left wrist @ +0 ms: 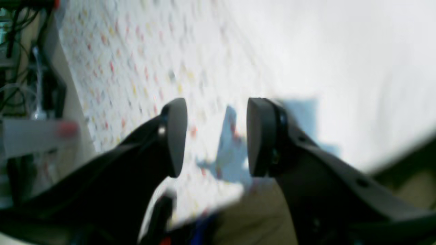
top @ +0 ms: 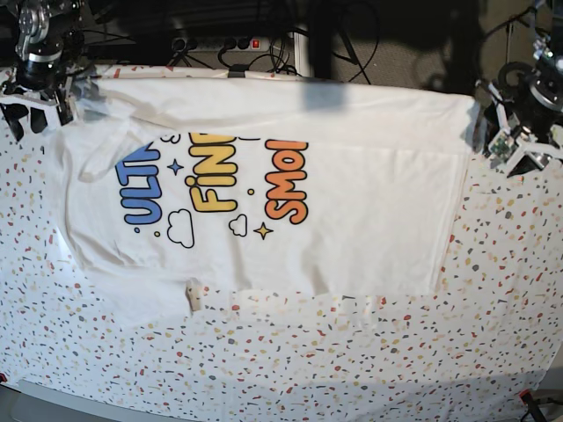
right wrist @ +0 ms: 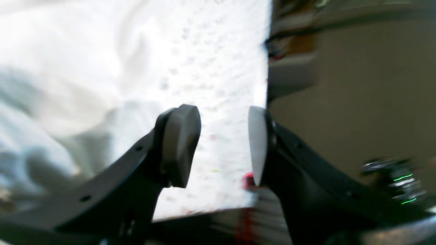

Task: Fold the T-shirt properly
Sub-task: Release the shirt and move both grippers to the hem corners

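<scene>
The white T-shirt lies spread on the speckled tablecloth, print side up. Its far long edge is folded over, so a plain white band covers part of the blue, yellow and orange letters. My left gripper hovers off the shirt's far right corner. In the left wrist view it is open and empty, over the tablecloth with the shirt beside it. My right gripper is at the far left corner. In the right wrist view it is also open and empty, with the shirt to its left.
A power strip and cables run behind the table's back edge. A small sleeve tab sticks out of the shirt's near edge. A red clamp sits at the near right corner. Both wrist views are blurred.
</scene>
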Available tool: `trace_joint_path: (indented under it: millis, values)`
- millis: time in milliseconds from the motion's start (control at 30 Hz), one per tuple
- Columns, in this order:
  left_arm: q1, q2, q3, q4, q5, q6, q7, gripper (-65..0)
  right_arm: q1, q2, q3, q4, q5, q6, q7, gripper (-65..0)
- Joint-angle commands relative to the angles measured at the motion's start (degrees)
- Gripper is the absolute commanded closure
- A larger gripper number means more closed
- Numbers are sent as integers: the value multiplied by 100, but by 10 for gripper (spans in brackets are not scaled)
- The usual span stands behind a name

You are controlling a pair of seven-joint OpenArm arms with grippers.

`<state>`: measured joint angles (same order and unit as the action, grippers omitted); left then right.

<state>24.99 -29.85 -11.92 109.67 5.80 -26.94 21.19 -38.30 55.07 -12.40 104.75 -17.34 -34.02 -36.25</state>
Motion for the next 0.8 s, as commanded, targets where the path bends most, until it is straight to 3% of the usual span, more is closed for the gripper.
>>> trace_joint_path:
  millis: [0, 100, 300, 400, 667, 767]
  values:
    - [-199, -98, -48, -17, -319, 83, -72, -277, 203, 109, 81, 79, 133, -55, 181, -271]
    - [-761, -98, -48, -442, -1091, -326, 109, -277, 737, 109, 81, 74, 1080, 492, 317, -271]
    - [-2015, -96, -46, -1906, -2157, -544, 114, -277, 1978, 68, 81, 70, 3143, 1731, 918, -271]
    - [-2747, -76, -44, -2885, -2573, -885, 114, -277, 2750, -39, 81, -37, 4072, 2391, 922, -271]
    - [-4752, 258, -35, -5643, -2841, -1306, 498, -277, 4566, -131, 81, -1731, 5995, 4221, 688, -270]
    - [-5506, 450, -35, -6738, -2820, -1306, 496, -277, 5104, -146, 74, -2579, 6577, 4824, 553, -269]
